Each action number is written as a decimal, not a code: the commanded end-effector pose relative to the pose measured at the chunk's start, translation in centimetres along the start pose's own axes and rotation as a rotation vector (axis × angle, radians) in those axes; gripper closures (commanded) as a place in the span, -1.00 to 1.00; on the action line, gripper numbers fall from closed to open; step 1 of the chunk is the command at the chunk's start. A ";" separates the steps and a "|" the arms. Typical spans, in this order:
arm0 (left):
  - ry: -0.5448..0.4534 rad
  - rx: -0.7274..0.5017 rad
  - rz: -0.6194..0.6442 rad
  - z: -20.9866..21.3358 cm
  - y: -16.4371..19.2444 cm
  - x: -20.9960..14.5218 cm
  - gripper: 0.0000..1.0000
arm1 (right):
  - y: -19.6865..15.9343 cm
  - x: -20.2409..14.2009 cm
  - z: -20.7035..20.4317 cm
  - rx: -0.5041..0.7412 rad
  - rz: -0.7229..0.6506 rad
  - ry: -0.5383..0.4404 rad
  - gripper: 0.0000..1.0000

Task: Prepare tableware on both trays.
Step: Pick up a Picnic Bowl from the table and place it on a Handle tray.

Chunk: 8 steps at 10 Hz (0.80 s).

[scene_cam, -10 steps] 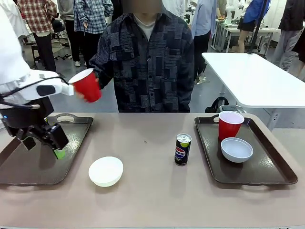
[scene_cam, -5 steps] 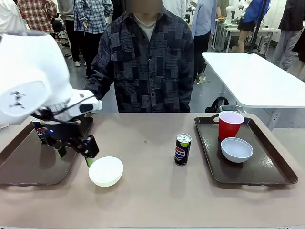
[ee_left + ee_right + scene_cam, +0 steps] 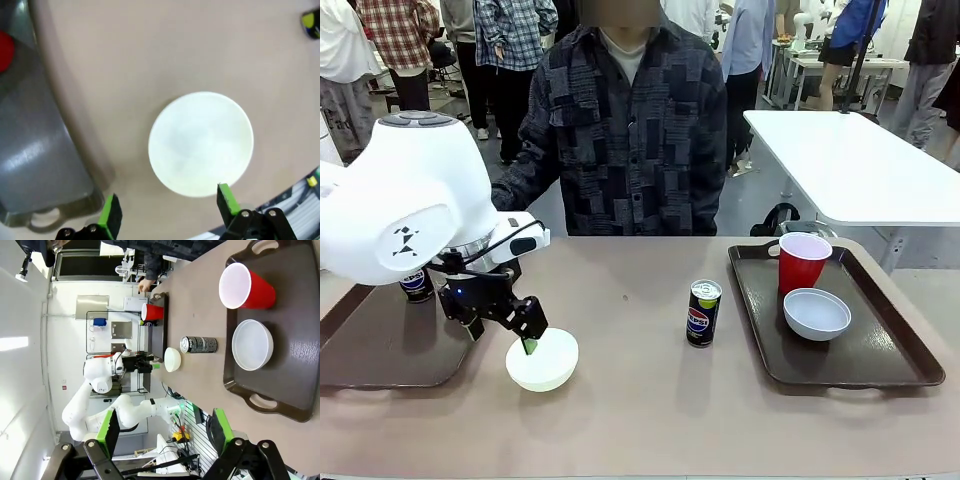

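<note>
You've got bright, even room light, soft shadows, and your left wrist view's smeared, the white bowl (image 3: 201, 144) glaring.

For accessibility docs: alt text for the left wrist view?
Open left claw with green pads poised above a small round white bowl on a beige tabletop; the handle end of a dark plastic tray lies at picture left.

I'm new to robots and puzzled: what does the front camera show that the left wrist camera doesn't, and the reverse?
Front adds: the person, and the right tray holding a red cup and pale bowl. Left wrist adds: the cut-out handle of the left tray, from above. Both: the white bowl, the left tray, the open left claw.
</note>
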State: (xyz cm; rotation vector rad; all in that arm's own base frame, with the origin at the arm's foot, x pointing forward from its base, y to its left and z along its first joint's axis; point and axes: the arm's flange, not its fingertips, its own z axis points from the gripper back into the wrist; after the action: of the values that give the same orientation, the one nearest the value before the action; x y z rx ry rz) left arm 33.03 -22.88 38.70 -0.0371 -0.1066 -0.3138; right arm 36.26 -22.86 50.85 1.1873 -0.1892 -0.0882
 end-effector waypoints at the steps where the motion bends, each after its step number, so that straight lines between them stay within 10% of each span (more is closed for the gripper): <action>1: -0.035 -0.050 0.020 -1.4 1.2 0.2 -1.00 | 0.2 -0.2 -0.1 0.004 0.002 -0.001 -0.92; 8: 0.004 -0.015 0.103 -5.6 3.4 1.5 -1.00 | 0.2 -0.2 -0.1 0.004 0.002 -0.001 -0.92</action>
State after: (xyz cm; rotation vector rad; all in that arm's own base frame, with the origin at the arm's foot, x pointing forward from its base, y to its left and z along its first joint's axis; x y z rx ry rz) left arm 36.66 -20.82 34.04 -0.0706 -0.0920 -0.2380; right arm 36.26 -22.86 50.85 1.1873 -0.1893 -0.0882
